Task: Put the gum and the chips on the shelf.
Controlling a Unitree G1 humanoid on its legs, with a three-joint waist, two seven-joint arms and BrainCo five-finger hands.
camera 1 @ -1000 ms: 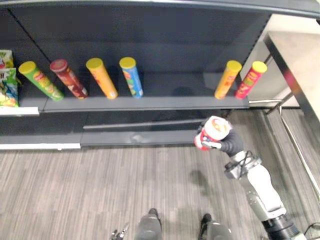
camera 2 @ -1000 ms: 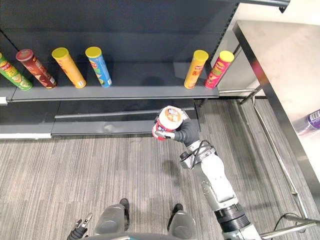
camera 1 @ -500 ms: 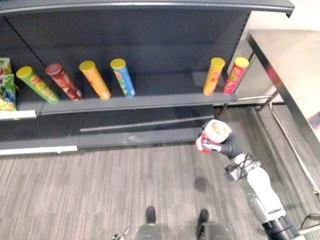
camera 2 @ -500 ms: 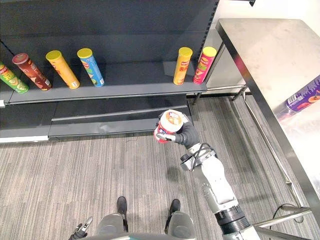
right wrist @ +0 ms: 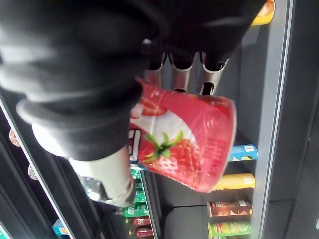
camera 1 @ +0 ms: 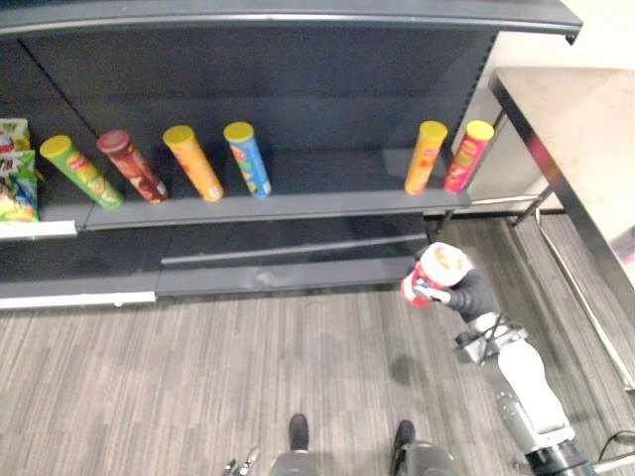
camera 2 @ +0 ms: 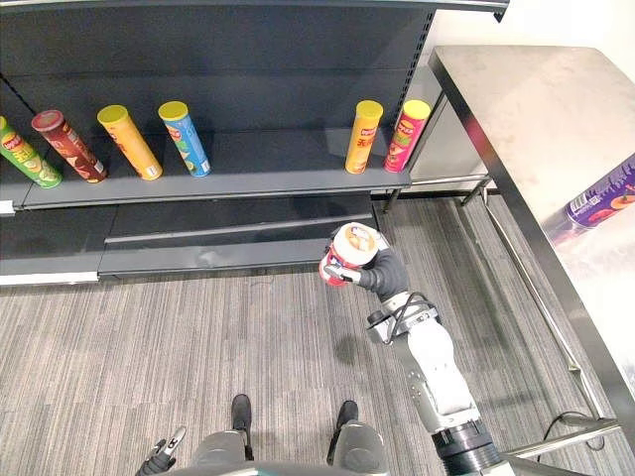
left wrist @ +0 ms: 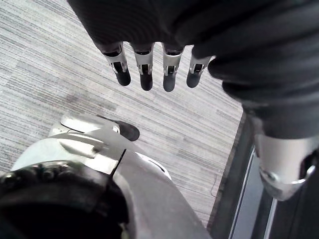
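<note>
The gum tub is gripped in the right hand, out over the striped floor and short of the dark shelf unit, whose board lies ahead of the hand; off to the hand's right runs the steel table with a purple can lying on it; six chip cans stand on the board, the yellow one and the pink one nearly straight ahead of the hand, the blue, orange, maroon and green well off to its left, with a bare stretch between the two groups. The right hand's fingers are curled round the tub's wall, and the tub leans rather than sitting plumb; the left hand hangs with straight fingers over the floor. From here I'd worry most about the yellow and pink cans; a straight reach could knock them over, so the bare stretch looks safer; the tilted tub might also catch the board's front edge, or topple if let go unlevelled. It is a short, fat tub; red wall, strawberry picture, white lid.
</note>
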